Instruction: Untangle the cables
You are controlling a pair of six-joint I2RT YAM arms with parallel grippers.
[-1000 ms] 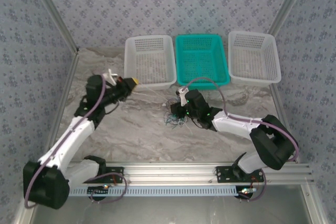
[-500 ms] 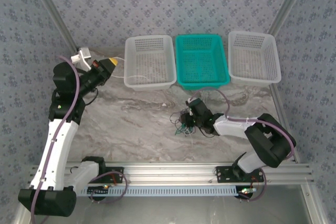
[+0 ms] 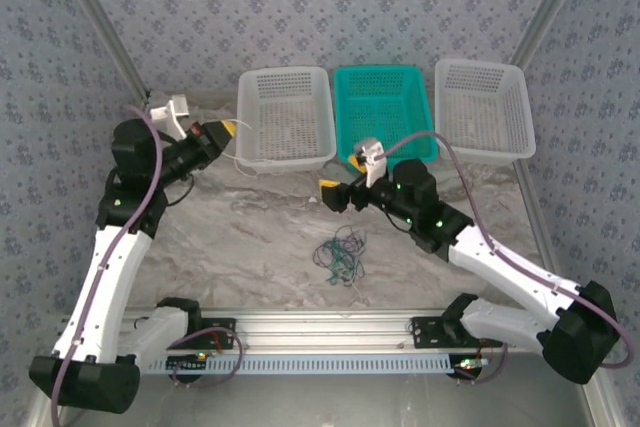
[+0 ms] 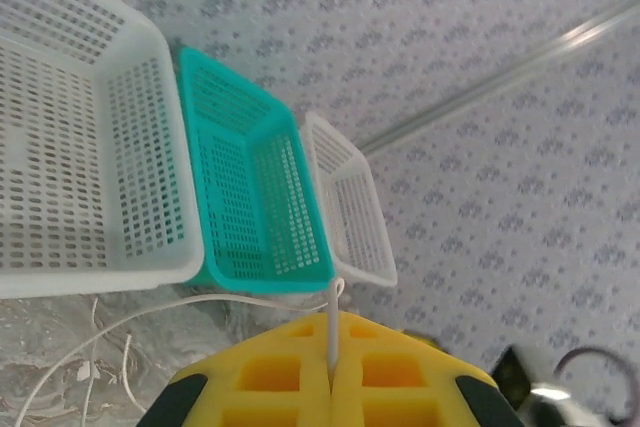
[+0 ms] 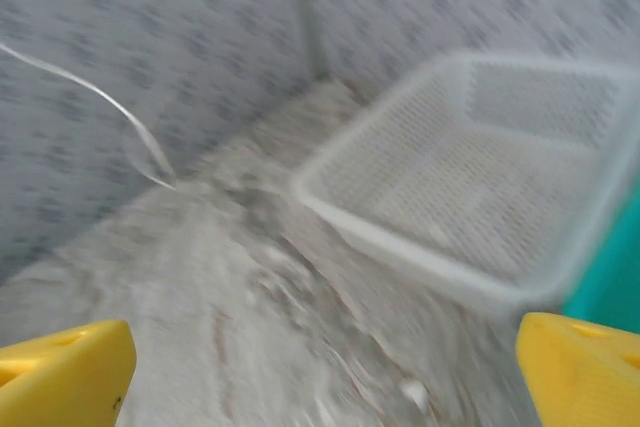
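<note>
A small tangle of thin dark grey, teal and green cables (image 3: 340,256) lies on the marble table (image 3: 250,237) in front of the arms, with nothing touching it. My left gripper (image 3: 224,130) hangs high at the back left, next to the left white basket (image 3: 285,117). Its yellow fingers (image 4: 260,377) are shut on a thin white cable (image 4: 331,322), which trails down to the table (image 4: 110,322). My right gripper (image 3: 328,193) hovers above and behind the tangle. Its yellow fingers (image 5: 62,379) stand wide apart with nothing between them.
Three baskets line the back: the left white one, a teal basket (image 3: 384,115) in the middle and a white basket (image 3: 484,107) on the right. Patterned walls close the sides. An aluminium rail (image 3: 330,325) runs along the near edge.
My right gripper has lifted off the tangle and swung up and back, leaving the tangle on the table. My left gripper, raised earlier, has shifted slightly right, still holding the white cable.
</note>
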